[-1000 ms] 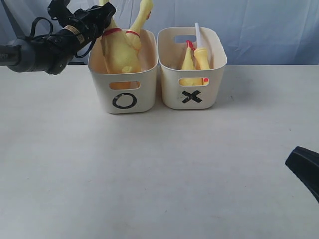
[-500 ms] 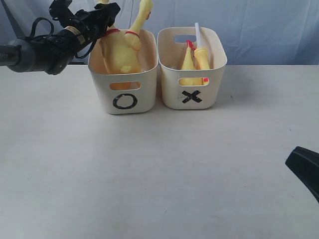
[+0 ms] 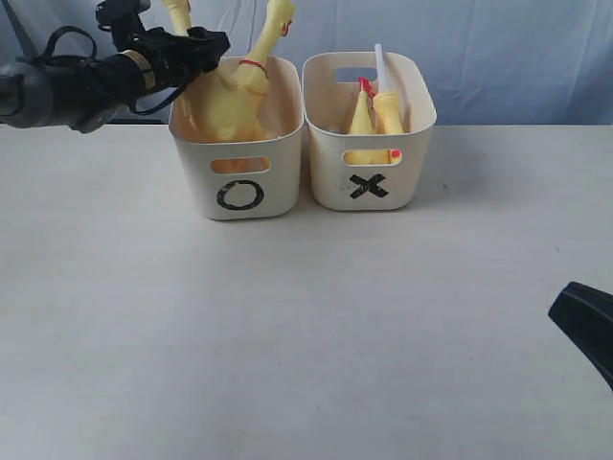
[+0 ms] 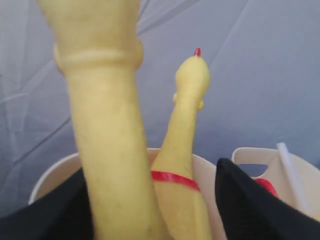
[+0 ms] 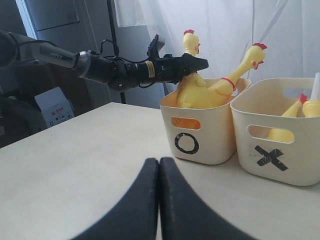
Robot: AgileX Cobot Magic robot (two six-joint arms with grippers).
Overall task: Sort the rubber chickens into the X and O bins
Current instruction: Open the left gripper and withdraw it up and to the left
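- The right pincer (image 5: 159,162) hovers high over the bench (image 3: 287,316), its jaws pressed together on nothing. It is well apart from both bins and points towards them.
- No chicken shows on the bench between this pincer and the bins.
- Ahead of it, the X bin (image 3: 369,187) holds the two small chickens (image 3: 361,115), leaning upright side by side.
- Beside that one, the O bin (image 3: 239,192) holds the two large chickens (image 3: 230,101), necks sticking up above the rim.
- The left pincer (image 3: 211,43) reaches in level over the O bin's far corner. Its jaws are spread, with one large chicken's neck (image 4: 107,145) rising between them, and the gap looks wider than the neck.
- The second large chicken (image 4: 182,140) leans just beyond that pincer.
- Sorting looks essentially done, and only pulling the left arm clear seems left.
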